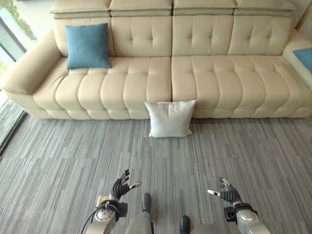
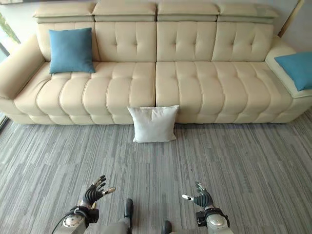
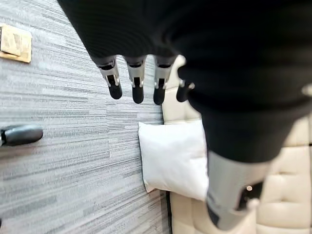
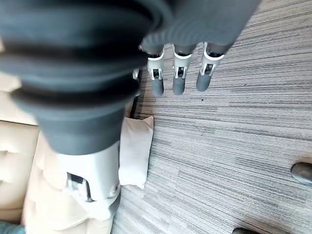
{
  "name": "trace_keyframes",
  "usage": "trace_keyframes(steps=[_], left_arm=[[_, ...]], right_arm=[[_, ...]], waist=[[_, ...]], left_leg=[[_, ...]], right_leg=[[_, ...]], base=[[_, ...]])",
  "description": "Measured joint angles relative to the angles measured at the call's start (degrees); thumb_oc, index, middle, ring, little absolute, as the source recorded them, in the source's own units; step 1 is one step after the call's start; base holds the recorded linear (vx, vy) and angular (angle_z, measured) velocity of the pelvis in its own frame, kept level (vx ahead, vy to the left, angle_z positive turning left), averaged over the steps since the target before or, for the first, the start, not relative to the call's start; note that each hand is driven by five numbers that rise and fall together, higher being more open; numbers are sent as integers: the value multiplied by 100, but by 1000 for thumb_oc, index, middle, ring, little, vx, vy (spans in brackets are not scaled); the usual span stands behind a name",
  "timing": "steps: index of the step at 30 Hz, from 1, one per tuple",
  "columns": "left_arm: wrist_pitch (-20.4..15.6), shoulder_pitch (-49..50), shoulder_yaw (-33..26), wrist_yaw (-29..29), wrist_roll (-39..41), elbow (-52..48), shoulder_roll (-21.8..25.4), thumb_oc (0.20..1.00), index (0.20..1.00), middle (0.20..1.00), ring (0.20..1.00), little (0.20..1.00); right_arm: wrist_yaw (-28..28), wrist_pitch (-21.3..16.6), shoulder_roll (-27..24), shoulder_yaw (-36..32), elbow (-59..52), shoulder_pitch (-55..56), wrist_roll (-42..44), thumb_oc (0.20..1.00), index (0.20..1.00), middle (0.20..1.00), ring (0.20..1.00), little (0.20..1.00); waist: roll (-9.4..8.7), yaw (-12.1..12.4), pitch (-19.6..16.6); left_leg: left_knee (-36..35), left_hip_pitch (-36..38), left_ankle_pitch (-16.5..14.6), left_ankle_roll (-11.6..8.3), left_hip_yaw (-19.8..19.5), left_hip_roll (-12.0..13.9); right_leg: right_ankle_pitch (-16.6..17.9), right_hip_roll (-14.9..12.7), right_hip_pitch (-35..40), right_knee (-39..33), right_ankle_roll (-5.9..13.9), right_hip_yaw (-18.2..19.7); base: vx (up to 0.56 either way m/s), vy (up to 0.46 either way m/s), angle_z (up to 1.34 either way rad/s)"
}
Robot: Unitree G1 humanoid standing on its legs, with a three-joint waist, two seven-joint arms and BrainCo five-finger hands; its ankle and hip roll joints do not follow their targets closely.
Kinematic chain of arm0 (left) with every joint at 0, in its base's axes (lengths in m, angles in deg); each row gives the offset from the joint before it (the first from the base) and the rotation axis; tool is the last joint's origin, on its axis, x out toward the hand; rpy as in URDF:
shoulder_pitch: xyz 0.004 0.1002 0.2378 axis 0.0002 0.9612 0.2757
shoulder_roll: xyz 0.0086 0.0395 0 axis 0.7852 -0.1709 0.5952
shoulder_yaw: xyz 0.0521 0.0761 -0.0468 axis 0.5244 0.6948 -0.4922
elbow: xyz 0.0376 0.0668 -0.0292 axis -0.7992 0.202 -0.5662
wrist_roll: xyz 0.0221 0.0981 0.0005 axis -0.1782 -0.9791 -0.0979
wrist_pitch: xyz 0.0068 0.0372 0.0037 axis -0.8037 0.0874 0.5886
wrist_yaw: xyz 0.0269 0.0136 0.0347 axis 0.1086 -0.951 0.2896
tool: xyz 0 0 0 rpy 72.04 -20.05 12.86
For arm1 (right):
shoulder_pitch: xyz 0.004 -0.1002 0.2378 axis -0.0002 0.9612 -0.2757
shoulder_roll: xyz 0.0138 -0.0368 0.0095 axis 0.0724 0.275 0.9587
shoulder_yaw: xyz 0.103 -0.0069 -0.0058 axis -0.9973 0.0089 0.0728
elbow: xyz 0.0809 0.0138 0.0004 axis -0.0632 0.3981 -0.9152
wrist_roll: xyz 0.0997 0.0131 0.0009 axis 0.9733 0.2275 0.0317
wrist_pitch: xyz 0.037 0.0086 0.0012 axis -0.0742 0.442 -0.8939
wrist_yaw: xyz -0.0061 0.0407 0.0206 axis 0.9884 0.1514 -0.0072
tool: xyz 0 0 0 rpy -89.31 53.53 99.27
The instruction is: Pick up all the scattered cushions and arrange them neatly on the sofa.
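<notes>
A white cushion [image 1: 170,118] stands on the grey carpet, leaning against the front of the cream sofa [image 1: 209,78] at its middle. It also shows in the left wrist view as the white cushion [image 3: 175,158] and in the right wrist view [image 4: 135,151]. A blue cushion [image 1: 87,46] leans upright against the sofa's backrest at the left end. A second blue cushion [image 2: 297,69] lies on the sofa's right end. My left hand [image 1: 119,186] and right hand [image 1: 227,191] hover high over the carpet, well short of the white cushion, both open with fingers [image 3: 138,85] straight and holding nothing.
Grey striped carpet [image 1: 73,156] spreads between me and the sofa. A window edge [image 1: 9,34] runs along the far left. A small tan square [image 3: 15,43] lies on the carpet near my left hand.
</notes>
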Motion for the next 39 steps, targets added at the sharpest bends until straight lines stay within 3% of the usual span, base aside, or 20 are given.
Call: trace_keyframes(steps=[1,3,4,6,8,9,11,12,14,15,18,19,20,23,24,31,34,36,37,39], left_arm=[[4,-31,-4,7,0,13,76,1000,1000,1000,1000,1000],[13,-71,0,8,-6,14,118,1000,1000,1000,1000,1000],[10,-104,2,20,-44,10,163,1000,1000,1000,1000,1000],[4,-110,2,42,-46,9,274,1000,1000,1000,1000,1000],[4,-133,-43,72,-43,-45,339,1000,1000,1000,1000,1000],[11,-111,-43,74,-43,-46,349,1000,1000,1000,1000,1000],[39,30,-19,49,-39,-327,343,1000,1000,1000,1000,1000],[21,42,-38,43,-39,-410,328,1000,1000,1000,1000,1000],[22,-16,-47,21,-13,-431,310,1000,1000,1000,1000,1000],[21,-76,-55,5,67,-414,274,1000,1000,1000,1000,1000],[18,-104,-28,-5,203,-190,95,1000,1000,1000,1000,1000],[24,-114,-6,1,239,-29,-37,1000,1000,1000,1000,1000],[30,-127,23,-15,324,-31,-200,1000,1000,1000,1000,1000],[30,-150,19,-18,421,-32,-214,1000,1000,1000,1000,1000],[28,-141,20,-25,421,-35,-226,1000,1000,1000,1000,1000],[9,-290,10,-39,422,-46,-199,1000,1000,1000,1000,1000],[20,-261,10,-39,421,-29,-197,1000,1000,1000,1000,1000],[60,-231,17,-26,421,84,-205,1000,1000,1000,1000,1000],[73,-173,21,-9,419,90,-222,1000,1000,1000,1000,1000],[82,-229,24,7,419,177,-254,1000,1000,1000,1000,1000]], right_arm=[[-18,14,82,4,-3,61,-59,1000,1000,1000,1000,1000],[-20,15,121,-6,16,83,-59,1000,1000,1000,1000,1000],[-32,23,165,1,17,85,-60,1000,1000,1000,1000,1000],[-67,12,246,2,-11,55,-59,1000,1000,1000,1000,1000],[-75,19,313,12,-32,3,-62,1000,1000,1000,1000,1000],[-77,17,314,-6,-96,-18,-62,1000,1000,1000,1000,1000],[-82,17,266,-7,-295,-7,-64,1000,1000,1000,1000,1000],[-82,18,259,-2,-295,2,-64,1000,1000,1000,1000,1000],[-78,27,273,-2,-261,-16,-64,1000,1000,1000,1000,1000],[-60,35,274,-8,-204,-13,-66,1000,1000,1000,1000,1000],[-56,43,304,-3,-69,81,-63,1000,1000,1000,1000,1000],[-54,67,313,-6,31,104,-60,1000,1000,1000,1000,1000],[-54,58,255,-6,20,70,-57,1000,1000,1000,1000,1000],[-54,13,220,15,-49,-231,-58,1000,1000,1000,1000,1000],[-54,-6,160,22,-102,-318,-58,1000,1000,1000,1000,1000],[-51,12,-21,19,-156,-239,-58,1000,1000,1000,1000,1000],[-50,13,5,14,-106,-186,-58,1000,1000,1000,1000,1000],[-38,17,-26,37,-29,-128,-58,1000,1000,1000,1000,1000],[11,14,-36,4,49,-125,-59,1000,1000,1000,1000,1000],[21,19,-63,7,85,-100,-62,1000,1000,1000,1000,1000]], waist=[[-169,-37,-61],[-210,-44,-55],[-187,-2,-37],[-190,-40,-57],[-278,-11,24],[-273,-26,33],[-162,-95,122],[-192,-108,139],[-164,-198,181],[-282,-274,187],[-354,-348,159],[-316,-350,86],[-111,-428,-14],[-156,-386,-39],[-141,-357,-54],[-159,-323,-41],[-139,-312,-23],[-87,-175,-3],[60,-147,50],[69,-129,50]], left_leg=[[-217,144,-41,118,137,-233],[-219,219,-59,272,182,-353],[-219,355,-163,418,293,-381],[-219,496,-244,519,310,-426],[-218,636,-562,780,347,-527],[-218,682,-607,803,362,-516],[-220,822,-741,643,407,-481],[-219,871,-804,635,420,-485],[-219,969,-901,544,306,-493],[-218,1102,-974,429,253,-524],[-218,1522,-1227,308,55,-540],[-191,1728,-1433,173,-43,-427],[27,1791,-1587,-31,-104,-78],[1161,1513,-1612,-105,-32,112],[1351,1460,-1685,-233,-44,152],[687,750,-1484,-421,-186,130],[549,372,-1187,-386,-193,124],[235,151,-714,-320,-207,118],[310,21,-343,-257,-225,128],[177,72,-369,-284,-163,25]], right_leg=[[-10,-255,-39,121,238,131],[-67,-413,-189,542,358,155],[-272,-488,-690,1682,591,278],[-677,-626,-1308,3015,887,274],[-498,-762,-1971,3962,987,269],[-584,-812,-2271,4250,898,89],[-666,-812,-2538,3360,824,-290],[-553,-797,-2624,2779,695,-370],[-233,-695,-2648,1643,750,-373],[76,-684,-2613,1052,702,-378],[417,-692,-2268,897,554,-374],[679,-586,-2074,919,337,-391],[870,-271,-1863,873,77,-552],[956,-13,-1324,447,-351,-557],[881,33,-1166,371,-450,-523],[606,151,-506,5,-504,-522],[438,155,-450,-32,-422,-517],[347,163,-374,-29,-386,-390],[261,159,-286,-32,-261,-347],[209,21,-328,-14,-149,-287]], base=[[264,254,-26],[149,175,-20],[120,139,-27],[161,101,-7],[219,38,-23],[284,-63,-23],[328,-106,-3],[193,-86,-2],[290,-187,27],[286,-194,44],[369,-246,41],[368,-275,50],[263,-201,40],[281,-150,-4],[218,-63,-14],[214,-6,-2],[183,53,1],[107,55,-24],[250,161,-14],[270,204,-10]])
